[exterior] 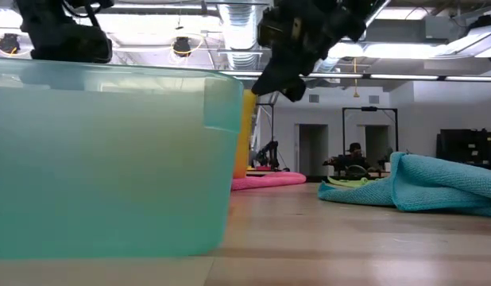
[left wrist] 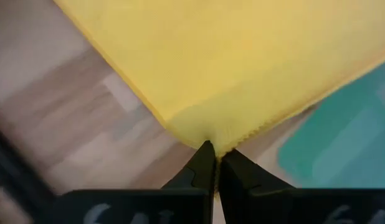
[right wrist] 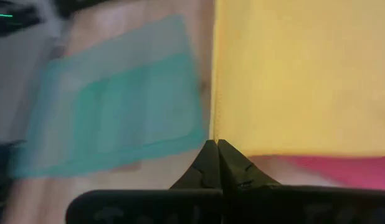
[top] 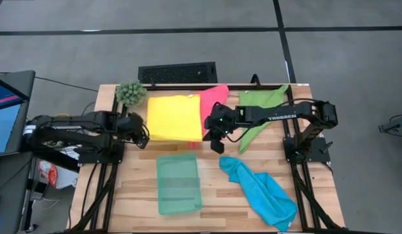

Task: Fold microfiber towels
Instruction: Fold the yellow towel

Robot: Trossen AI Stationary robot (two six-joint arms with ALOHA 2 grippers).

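Both arms reach inward, the left gripper [top: 144,135] and right gripper [top: 211,138] each pinching 1 near corner of the yellow towel [top: 174,117], lifted.

Free room and obstacles around the tray

Bare wood lies left of the tray [top: 178,185]; the blue towel [top: 263,192] blocks its right, the lifted yellow towel [top: 175,117] spans the table behind it.
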